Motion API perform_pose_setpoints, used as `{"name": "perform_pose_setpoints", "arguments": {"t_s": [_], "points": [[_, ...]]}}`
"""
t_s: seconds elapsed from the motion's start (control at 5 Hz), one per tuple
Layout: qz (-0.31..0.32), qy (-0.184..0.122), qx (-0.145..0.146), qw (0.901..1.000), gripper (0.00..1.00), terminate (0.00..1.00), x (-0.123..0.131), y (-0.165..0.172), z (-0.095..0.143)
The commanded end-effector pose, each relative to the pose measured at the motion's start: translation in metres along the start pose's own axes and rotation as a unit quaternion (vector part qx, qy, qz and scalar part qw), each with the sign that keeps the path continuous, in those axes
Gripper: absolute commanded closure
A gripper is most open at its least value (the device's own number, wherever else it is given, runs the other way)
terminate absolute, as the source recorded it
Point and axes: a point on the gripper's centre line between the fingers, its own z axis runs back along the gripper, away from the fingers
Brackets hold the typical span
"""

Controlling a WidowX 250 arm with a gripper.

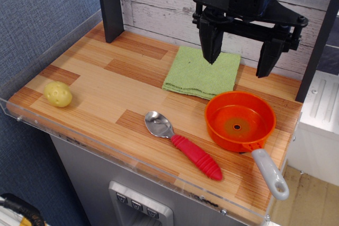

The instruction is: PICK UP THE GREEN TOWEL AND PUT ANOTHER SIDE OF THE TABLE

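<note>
The green towel (200, 72) lies folded flat on the table (106, 86) at the back, right of the middle. My gripper (239, 59) hangs above the towel's right part with its two black fingers spread wide apart. The left finger (211, 43) points down over the towel's back half, the right finger (267, 59) is past the towel's right edge. Nothing is between the fingers.
An orange pan (239, 120) with a grey handle sits just in front of the towel at the right. A spoon with a red handle (183, 144) lies at the front middle. A yellow ball (58, 93) rests at the left. A dark post (110, 6) stands at the back left.
</note>
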Motion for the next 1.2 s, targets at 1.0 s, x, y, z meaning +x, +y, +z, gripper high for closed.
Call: {"name": "perform_pose_setpoints", "arguments": {"t_s": [1.0], "points": [[0.116, -0.002, 0.016, 0.9931, 0.00, 0.00, 0.063, 0.082, -0.070]]}}
